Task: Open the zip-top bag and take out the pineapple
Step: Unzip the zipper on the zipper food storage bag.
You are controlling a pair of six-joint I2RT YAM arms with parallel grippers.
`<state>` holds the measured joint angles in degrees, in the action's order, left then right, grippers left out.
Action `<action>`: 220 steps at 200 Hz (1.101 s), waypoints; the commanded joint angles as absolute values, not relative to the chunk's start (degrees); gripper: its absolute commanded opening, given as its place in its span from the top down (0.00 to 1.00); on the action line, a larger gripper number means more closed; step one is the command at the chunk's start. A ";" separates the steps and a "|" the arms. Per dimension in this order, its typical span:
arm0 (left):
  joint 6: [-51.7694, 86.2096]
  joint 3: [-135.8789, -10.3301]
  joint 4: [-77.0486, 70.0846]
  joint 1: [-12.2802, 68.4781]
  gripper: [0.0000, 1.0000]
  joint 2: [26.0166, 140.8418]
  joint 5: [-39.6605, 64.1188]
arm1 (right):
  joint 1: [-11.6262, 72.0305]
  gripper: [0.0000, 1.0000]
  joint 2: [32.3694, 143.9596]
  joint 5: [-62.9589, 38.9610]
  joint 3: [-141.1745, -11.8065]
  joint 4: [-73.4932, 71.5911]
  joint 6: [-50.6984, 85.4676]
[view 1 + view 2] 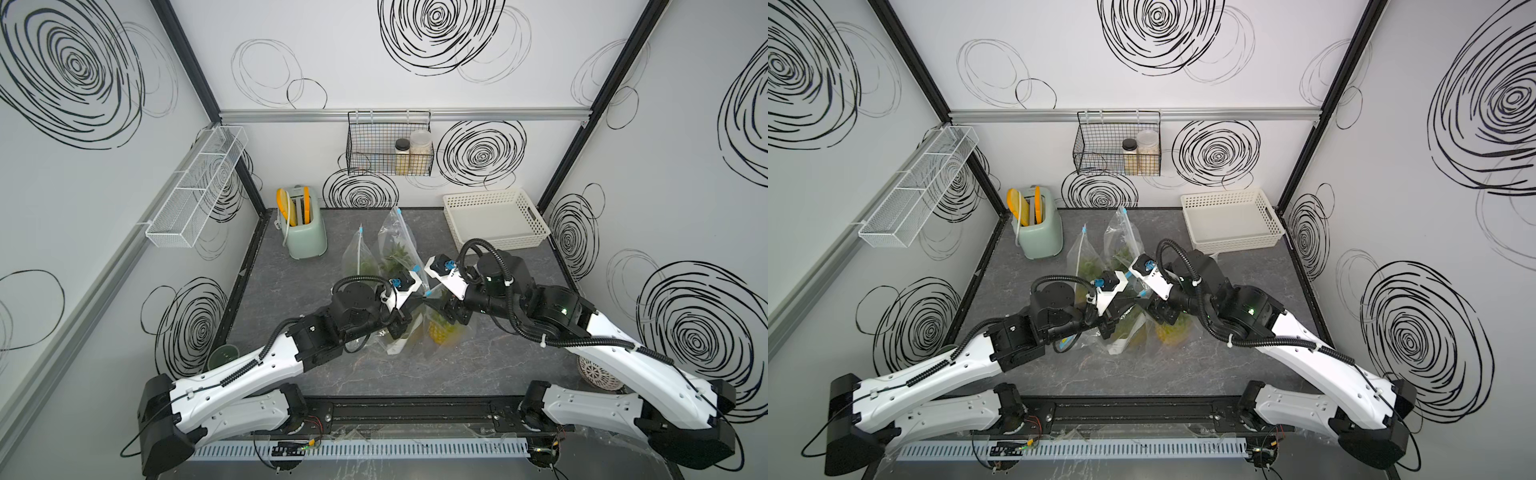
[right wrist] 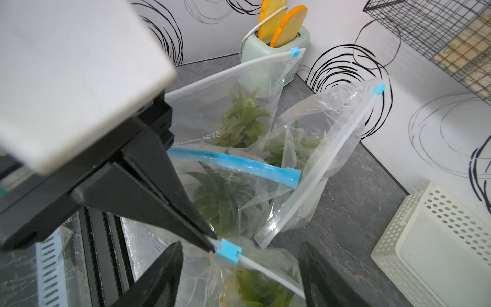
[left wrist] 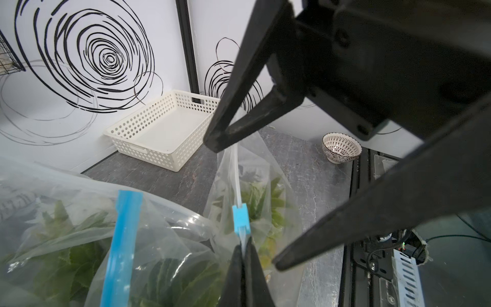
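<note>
Clear crinkly plastic zip-top bag [image 3: 259, 164] stands on grey marbled tabletop [image 1: 415, 374]. Left gripper [image 3: 243, 245] clamped on its white zip strip [image 3: 236, 175], just beside blue slider [image 3: 240, 219]. Right gripper [image 2: 240, 245] jaws spread wide, straddling same strip. Pineapple [image 1: 438, 332] inside bag: yellow body, spiky green crown.

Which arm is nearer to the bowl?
Right. In a top view the right arm hangs over the bowl and partly hides it. The left arm is on the opposite side of the table.
</note>
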<state>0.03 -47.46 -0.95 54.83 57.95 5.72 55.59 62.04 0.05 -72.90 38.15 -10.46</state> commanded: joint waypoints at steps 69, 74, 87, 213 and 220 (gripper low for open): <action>-5.69 -46.58 -1.57 52.44 1.00 56.56 5.72 | 57.30 0.35 65.87 6.49 -78.36 44.22 -17.06; -5.78 -46.58 -1.50 52.32 1.00 56.51 5.72 | 57.37 0.36 65.94 6.58 -78.44 44.43 -17.24; -6.11 -46.58 -1.42 52.12 1.00 56.43 5.73 | 57.30 0.38 65.98 6.59 -78.57 44.73 -17.87; -8.46 -45.13 -5.63 51.30 1.00 55.50 13.17 | 57.18 0.51 66.71 1.61 -76.46 40.79 -27.86; -8.65 -44.64 -6.29 51.01 1.00 55.26 13.95 | 57.13 0.52 66.73 0.66 -76.59 41.08 -28.19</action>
<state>-6.63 -46.04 -0.62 51.83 56.73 9.69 56.88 66.83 5.02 -77.03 41.36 -24.03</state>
